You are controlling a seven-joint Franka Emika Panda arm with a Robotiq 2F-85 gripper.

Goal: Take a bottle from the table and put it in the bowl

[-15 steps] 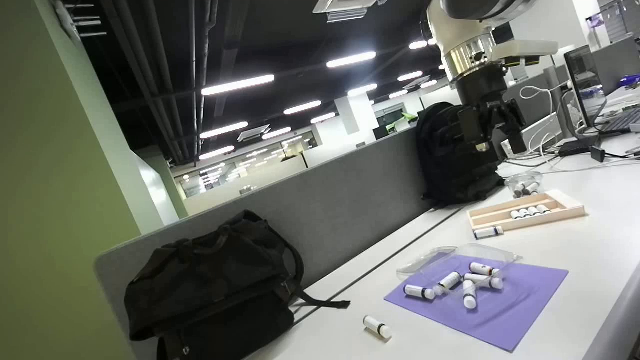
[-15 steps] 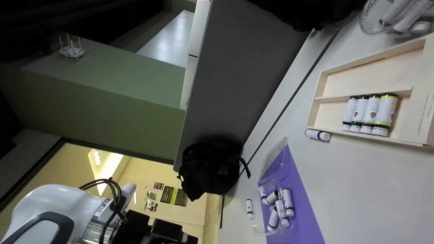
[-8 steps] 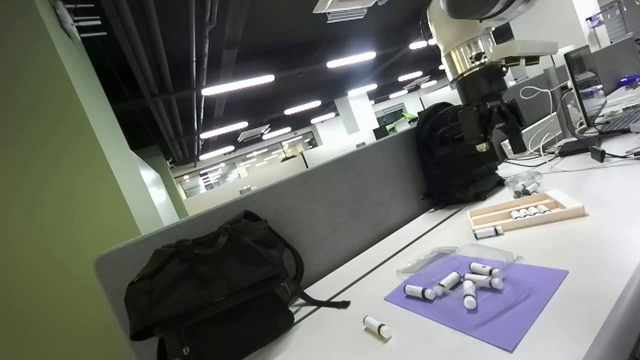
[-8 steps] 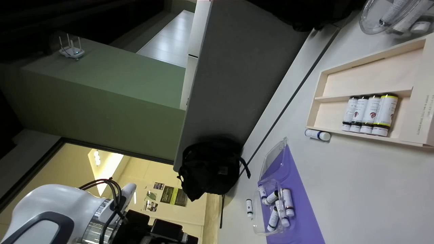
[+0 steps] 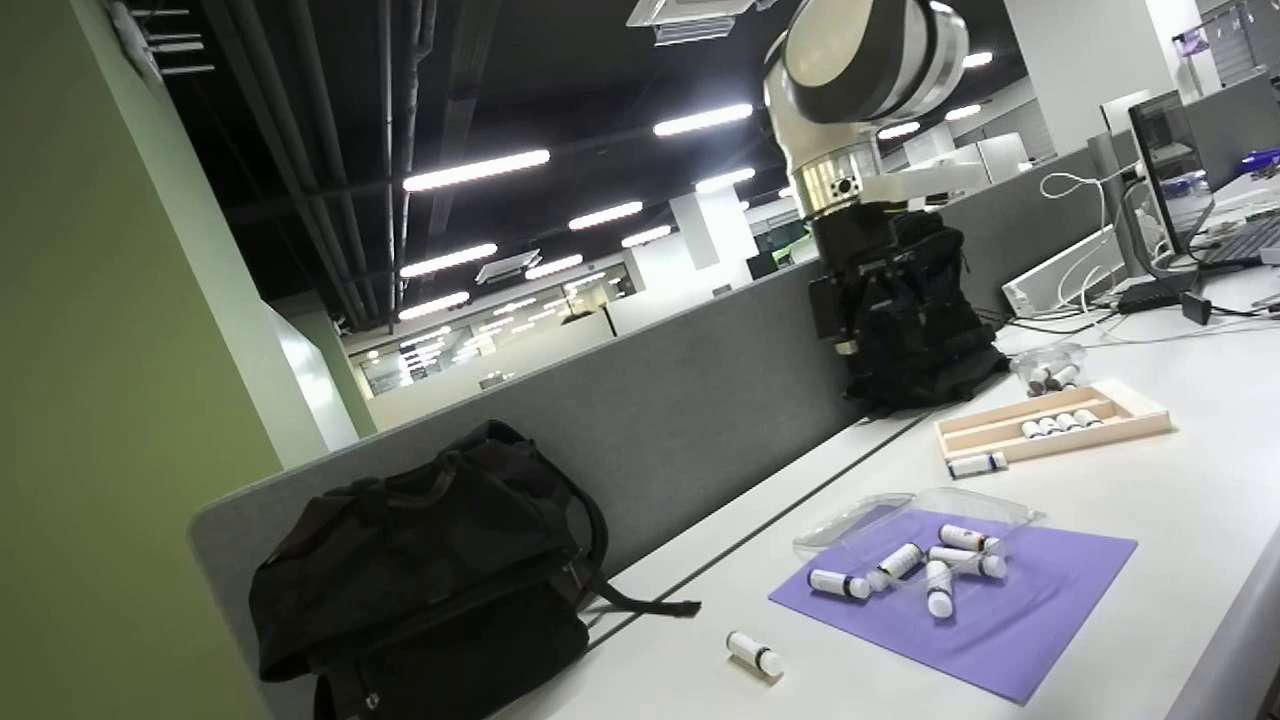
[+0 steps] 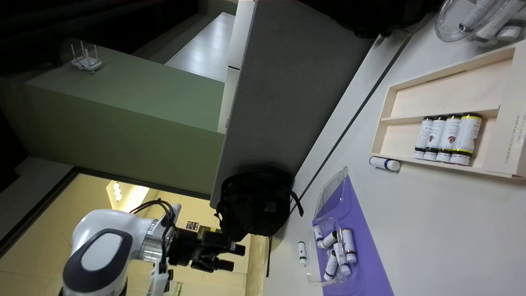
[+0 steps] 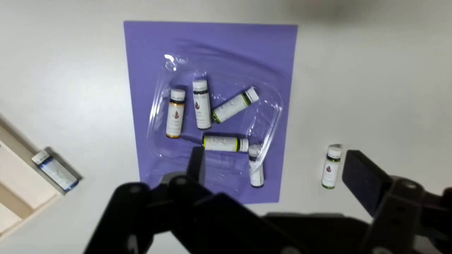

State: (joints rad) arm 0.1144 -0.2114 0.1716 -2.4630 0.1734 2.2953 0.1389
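In the wrist view the black two-fingered hand (image 7: 277, 155) is spread wide, holding nothing, well above the smooth white tabletop (image 7: 370, 88). At four o'clock of the purple rectangular mat (image 7: 212, 31) lies a lone small white cylindrical bottle (image 7: 331, 167), cap toward twelve, likely the one to take. Its length runs across the closing line, so little wrist turn seems needed; shift toward three first, since the nine-o'clock finger (image 7: 196, 164) overlaps the clear plastic tray (image 7: 273, 137) and could catch its rim. In an exterior view the clear round bowl (image 5: 1050, 351), with similar white bottles (image 5: 1064, 377) inside, sits at one o'clock of the mat, past the pale wooden compartment box (image 5: 1130, 400); a high carry over that box looks wise. The loose strap (image 5: 650, 605) of a black fabric backpack (image 5: 430, 570) ends near the bottle at ten; bare tabletop opens toward five. In an exterior view the grey fabric partition panel (image 6: 300, 82) rises at twelve o'clock of the bottle; the hand hangs toward nine, well apart, and the tabletop's end shows on that side, so close evenly: a nudge might roll the bottle toward it.
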